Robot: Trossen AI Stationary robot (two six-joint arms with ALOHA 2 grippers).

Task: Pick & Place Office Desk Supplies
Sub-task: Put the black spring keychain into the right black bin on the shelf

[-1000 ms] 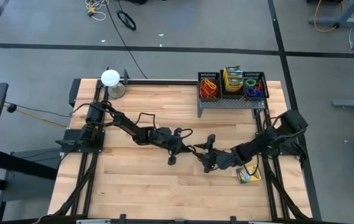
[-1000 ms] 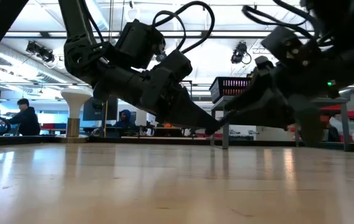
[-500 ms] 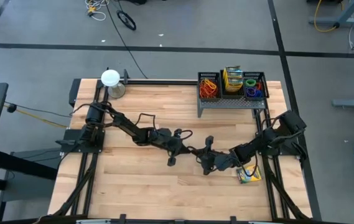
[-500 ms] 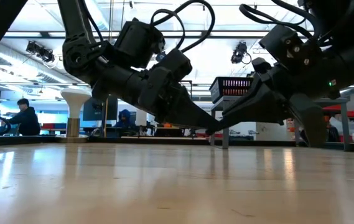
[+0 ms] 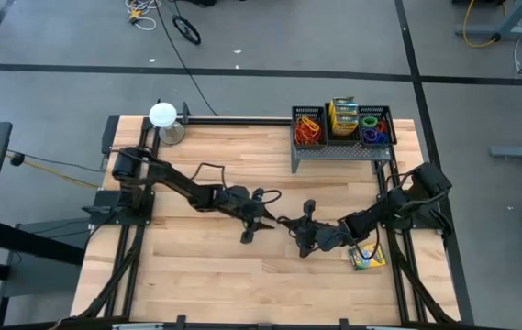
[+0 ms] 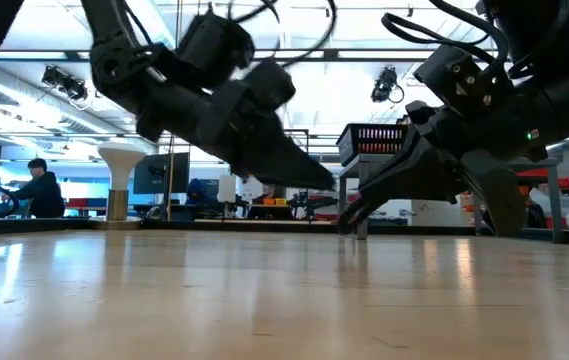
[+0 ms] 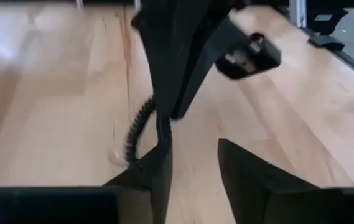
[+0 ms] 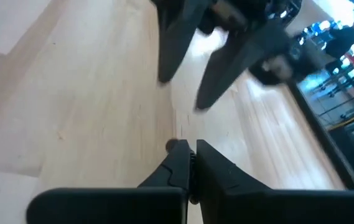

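Two arms meet at mid-table; a thin black coiled loop is between them. Far right: black wire-mesh rack (image 5: 340, 137) with three compartments — red/orange rubber bands (image 5: 307, 127) in the left one, a yellow-and-green crayon box (image 5: 343, 116) in the middle, green and blue bands (image 5: 373, 128) in the right. Second crayon box (image 5: 367, 258) lies flat on the table near the right edge, just behind the right arm's wrist, well back from its fingertips. White round-topped object (image 5: 162, 115) sits at the far left corner, clear of both arms. Left gripper (image 5: 266, 219) — fingers apart in its wrist view, nothing between them. Right gripper (image 5: 290, 226) — fingers pinched together, tips just off the left gripper's; the thin black loop is caught in them. People sit in the room behind.
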